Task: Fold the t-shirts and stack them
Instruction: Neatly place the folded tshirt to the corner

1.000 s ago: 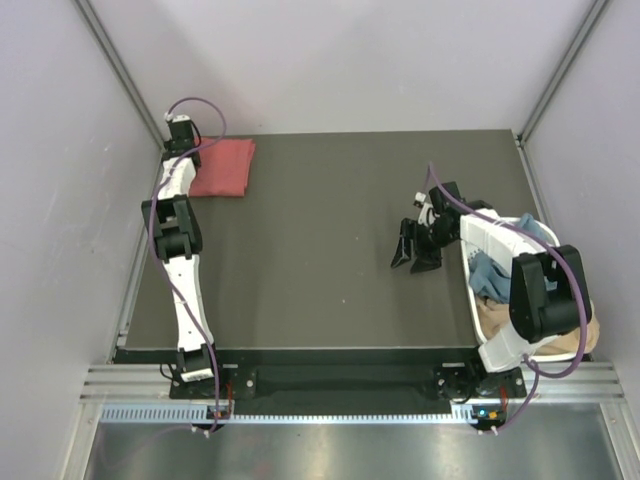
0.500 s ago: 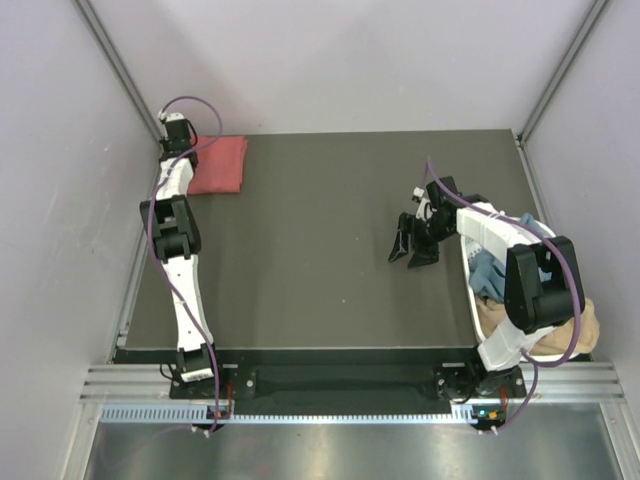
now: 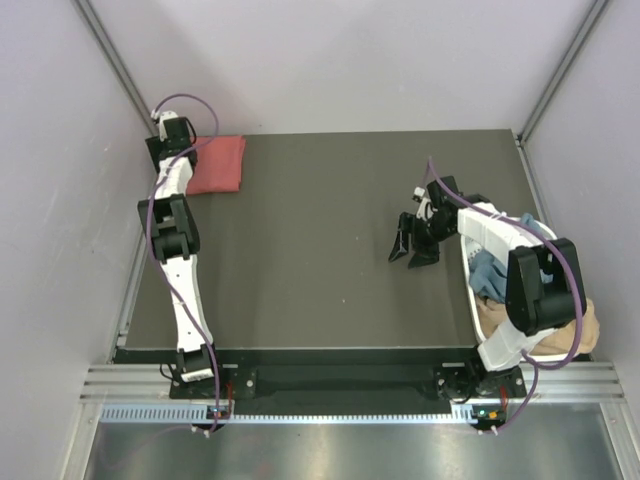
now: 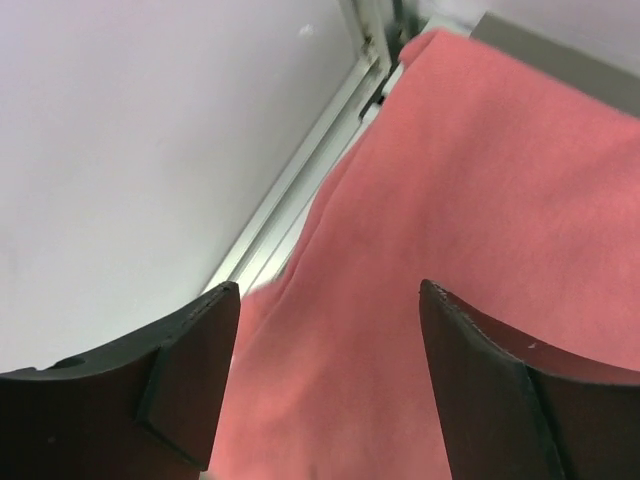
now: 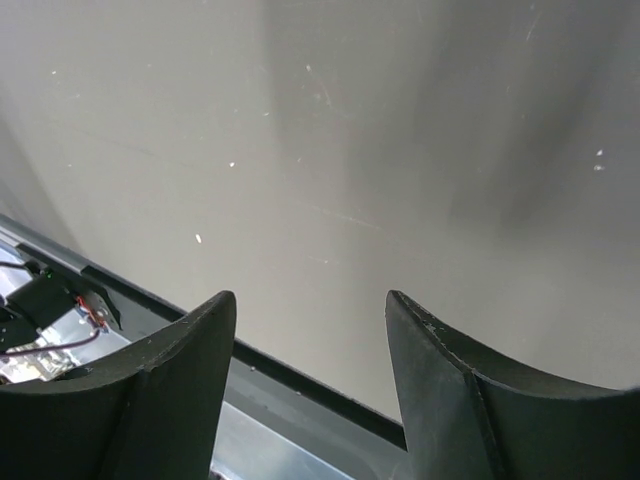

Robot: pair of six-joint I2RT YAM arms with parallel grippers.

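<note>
A folded coral-red t-shirt (image 3: 222, 165) lies flat at the table's far left corner. My left gripper (image 3: 160, 150) hovers over its left edge, close to the wall. In the left wrist view the left gripper (image 4: 328, 285) is open, with the coral-red t-shirt (image 4: 480, 200) spread beneath the jaws and nothing pinched. My right gripper (image 3: 412, 258) is open above the bare table right of centre, and the right wrist view shows the right gripper (image 5: 308, 295) with only tabletop between its fingers. A blue t-shirt (image 3: 490, 272) and a tan t-shirt (image 3: 586, 335) sit crumpled in the basket.
A white basket (image 3: 476, 308) stands at the table's right edge, partly under my right arm. Grey walls and a metal frame rail (image 4: 300, 190) close in the left corner. The table's front edge (image 5: 300, 385) shows just below the right fingers.
My left gripper has opened and let go of the coral-red t-shirt, drawing slightly back toward the left wall. The right gripper shifted a little left early on, then stayed still.
</note>
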